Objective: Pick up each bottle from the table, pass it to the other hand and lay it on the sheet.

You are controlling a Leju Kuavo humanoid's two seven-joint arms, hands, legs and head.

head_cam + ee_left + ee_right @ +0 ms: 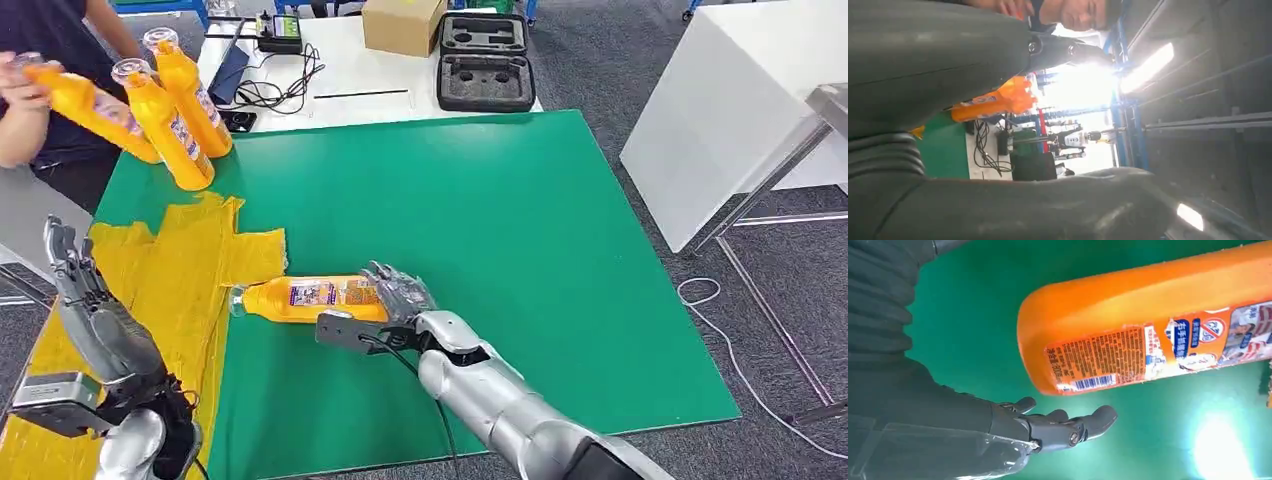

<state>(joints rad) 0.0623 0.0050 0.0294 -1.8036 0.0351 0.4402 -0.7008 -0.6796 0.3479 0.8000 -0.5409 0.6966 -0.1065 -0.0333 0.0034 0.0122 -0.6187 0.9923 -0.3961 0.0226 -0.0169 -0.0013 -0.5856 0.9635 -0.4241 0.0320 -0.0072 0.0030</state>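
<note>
An orange bottle [300, 298] [1158, 325] lies on its side on the green mat [480, 230], its cap end at the edge of the yellow sheet [170, 270]. My right hand [400, 292] [1068, 427] is at the bottle's base end; its fingers are spread and a strip of green shows between them and the bottle. My left hand [90, 310] [923, 50] stands raised over the sheet with fingers apart and nothing in it. Two more orange bottles [165, 125] [195, 95] stand tilted at the mat's far left corner.
At the far left a person [50, 30] holds another orange bottle [85, 105]. Behind the mat a white table carries a cardboard box [403, 22], a black foam case [485, 60] and cables [275, 90]. To the right stands a white table [740, 100], with a cable on the floor [700, 295].
</note>
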